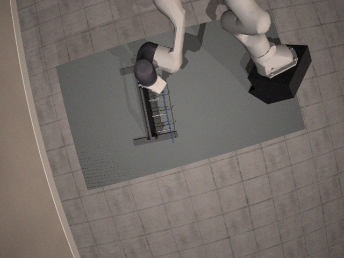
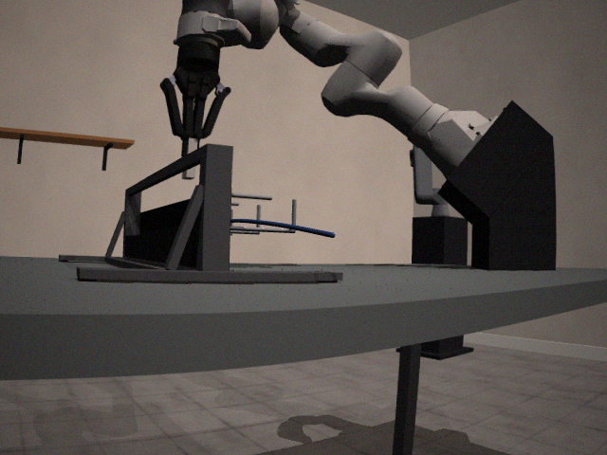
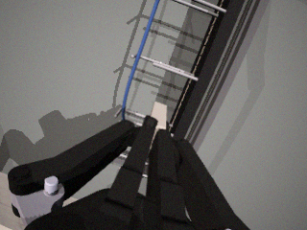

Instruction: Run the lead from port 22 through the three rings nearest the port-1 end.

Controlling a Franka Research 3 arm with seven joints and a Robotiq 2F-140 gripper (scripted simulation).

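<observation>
arm top [image 2: 254, 19] cut off by the edge, port numbers hidden, lead's plug end hidden behind the fingers

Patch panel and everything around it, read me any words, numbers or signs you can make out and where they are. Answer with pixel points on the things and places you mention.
No text is legible in any view.
Patch panel [image 1: 150, 116] [image 3: 194, 103]: its port numbers can't be read; its front is not shown squarely.
</observation>
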